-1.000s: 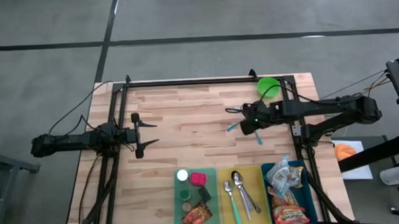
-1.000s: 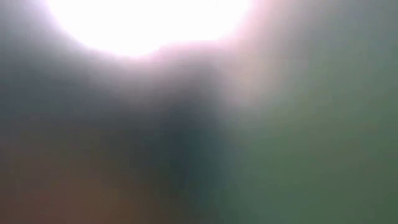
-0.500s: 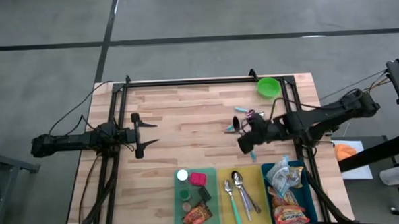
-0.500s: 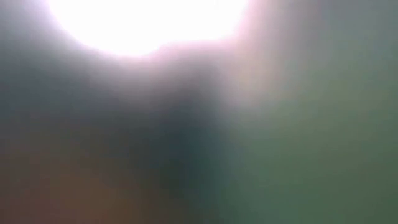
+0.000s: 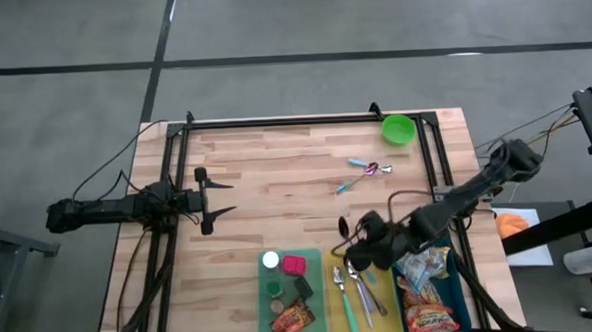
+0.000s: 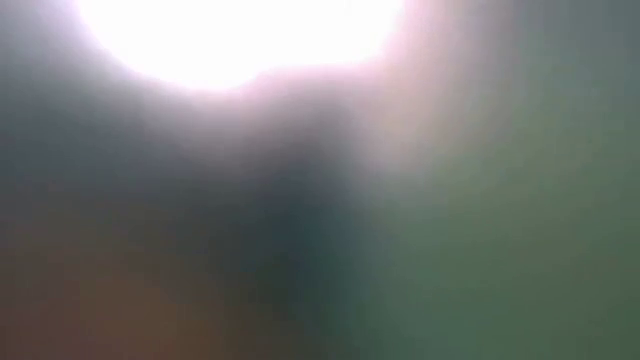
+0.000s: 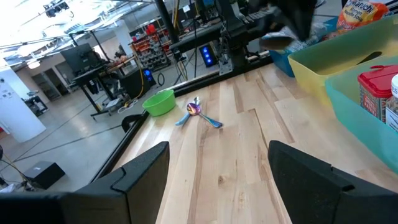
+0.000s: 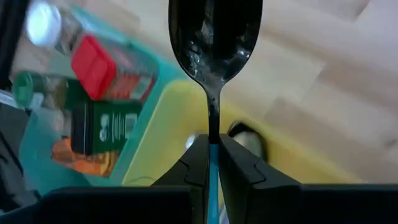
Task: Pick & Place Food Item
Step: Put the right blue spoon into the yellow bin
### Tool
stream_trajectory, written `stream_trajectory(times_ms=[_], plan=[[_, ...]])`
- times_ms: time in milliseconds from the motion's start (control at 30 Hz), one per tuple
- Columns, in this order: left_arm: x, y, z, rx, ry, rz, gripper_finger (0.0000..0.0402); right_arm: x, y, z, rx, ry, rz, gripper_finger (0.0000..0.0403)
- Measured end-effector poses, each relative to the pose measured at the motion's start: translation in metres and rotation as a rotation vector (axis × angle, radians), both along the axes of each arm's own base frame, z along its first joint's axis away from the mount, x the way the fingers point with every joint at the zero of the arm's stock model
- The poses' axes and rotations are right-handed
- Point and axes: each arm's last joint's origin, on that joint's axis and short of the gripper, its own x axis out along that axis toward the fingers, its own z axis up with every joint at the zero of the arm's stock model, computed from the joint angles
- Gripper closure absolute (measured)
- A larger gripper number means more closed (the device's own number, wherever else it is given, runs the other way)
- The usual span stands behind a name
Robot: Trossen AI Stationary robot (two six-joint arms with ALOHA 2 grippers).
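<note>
Your right gripper (image 5: 351, 242) is clamped on a spoon (image 8: 214, 37), hovering right above the yellow tray (image 5: 334, 306). Your left gripper (image 5: 214, 198) sits spread open, well away from that tray.

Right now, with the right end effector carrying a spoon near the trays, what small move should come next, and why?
Probably lower a little over the yellow tray, then release. The right end effector is shut on the spoon, and its wrist view shows the yellow tray directly beneath, with other spoons already lying there. The left end effector waits open at the table's left.
</note>
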Motion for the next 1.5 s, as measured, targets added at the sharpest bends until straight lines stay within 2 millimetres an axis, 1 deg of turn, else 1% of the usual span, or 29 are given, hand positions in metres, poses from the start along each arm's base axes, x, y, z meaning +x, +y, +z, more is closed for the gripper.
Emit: stream_trajectory(times_ms=[167, 333, 433, 500, 633, 833, 1133, 1500], plan=[[0.000, 0.000, 0.000, 0.000, 0.000, 0.000, 0.0126, 0.014, 0.033, -0.019, 0.066, 0.081, -0.005, 0.0383], [0.000, 0.000, 0.000, 0.000, 0.001, 0.000, 0.0126, 0.026, 0.067, -0.028, 0.111, 0.126, -0.004, 0.0383], [0.000, 0.000, 0.000, 0.000, 0.000, 0.000, 0.0126, 0.028, 0.083, -0.035, 0.116, 0.178, -0.035, 0.0383], [0.000, 0.000, 0.000, 0.000, 0.000, 0.000, 0.0126, 0.029, 0.089, -0.040, 0.117, 0.217, -0.051, 0.0383], [0.000, 0.000, 0.000, 0.000, 0.000, 0.000, 0.0126, 0.029, 0.093, -0.048, 0.109, 0.265, -0.084, 0.0383], [0.000, 0.000, 0.000, 0.000, 0.000, 0.000, 0.0126, 0.025, 0.091, -0.061, 0.100, 0.305, -0.117, 0.0383], [0.000, 0.000, 0.000, 0.000, 0.000, 0.000, 0.0126, 0.022, 0.087, -0.068, 0.113, 0.315, -0.182, 0.0383], [0.000, 0.000, 0.000, 0.000, 0.001, 0.000, 0.0126, 0.019, 0.085, -0.073, 0.118, 0.318, -0.212, 0.0382]])
